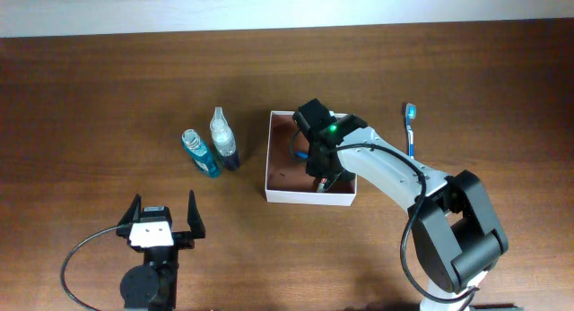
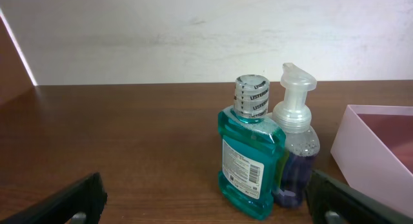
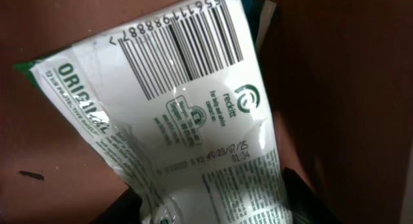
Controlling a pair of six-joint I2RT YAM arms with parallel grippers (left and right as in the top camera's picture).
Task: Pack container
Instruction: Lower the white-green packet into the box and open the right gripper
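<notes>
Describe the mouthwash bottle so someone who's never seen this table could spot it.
Find the white-walled container mid-table; two bottles stand to its left. The mouthwash bottle is the one farther from it: teal, with a banded screw cap, while the soap bottle beside it has a white pump top.

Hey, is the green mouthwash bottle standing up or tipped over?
Upright. In the left wrist view the mouthwash bottle stands on its base on the table, cap on top, right beside the pump bottle.
</notes>
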